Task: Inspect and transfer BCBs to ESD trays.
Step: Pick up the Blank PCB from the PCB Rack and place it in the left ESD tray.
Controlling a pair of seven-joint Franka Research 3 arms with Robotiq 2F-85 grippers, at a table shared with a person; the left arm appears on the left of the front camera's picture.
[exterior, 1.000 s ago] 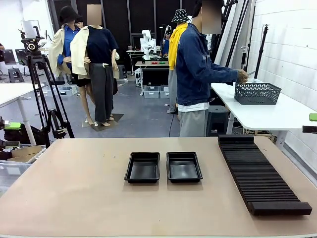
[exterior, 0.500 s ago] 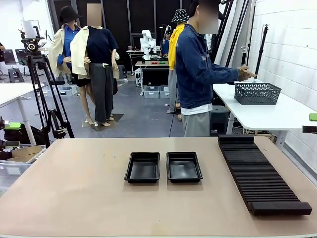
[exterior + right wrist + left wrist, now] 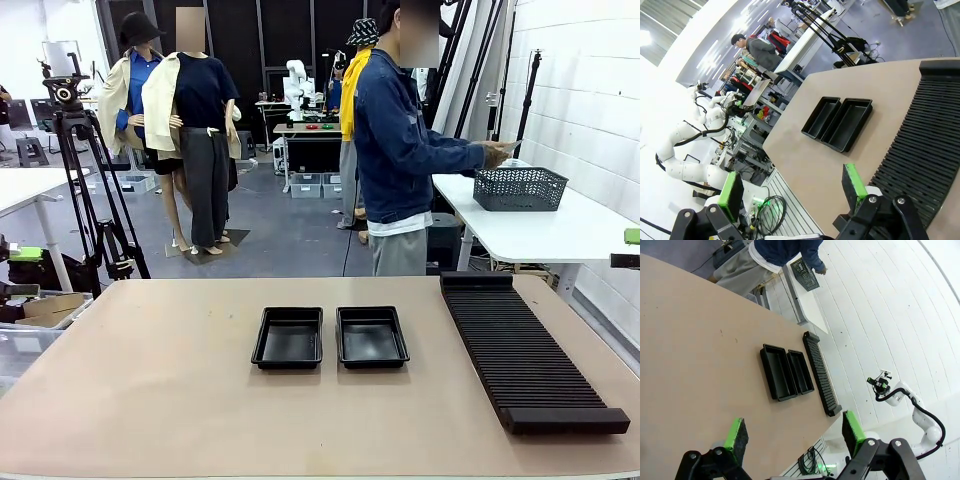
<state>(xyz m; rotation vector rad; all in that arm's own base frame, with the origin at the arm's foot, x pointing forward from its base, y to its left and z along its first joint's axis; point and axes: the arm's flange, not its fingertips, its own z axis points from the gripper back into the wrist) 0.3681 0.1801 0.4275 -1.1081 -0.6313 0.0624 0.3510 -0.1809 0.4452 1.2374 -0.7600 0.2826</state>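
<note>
The ESD trays (image 3: 288, 340) are sitting side by side on the table (image 3: 150, 380), near the ribbed rack (image 3: 520, 350); we are seeing our left end effector (image 3: 794, 431) and right end effector (image 3: 791, 189) gaping wide, gripping nothing.

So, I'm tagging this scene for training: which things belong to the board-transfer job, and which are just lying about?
Job: left ESD tray; right ESD tray; black slotted rack; left gripper and right gripper, both open.
Lying about: mesh basket on the side table; camera tripod.
</note>
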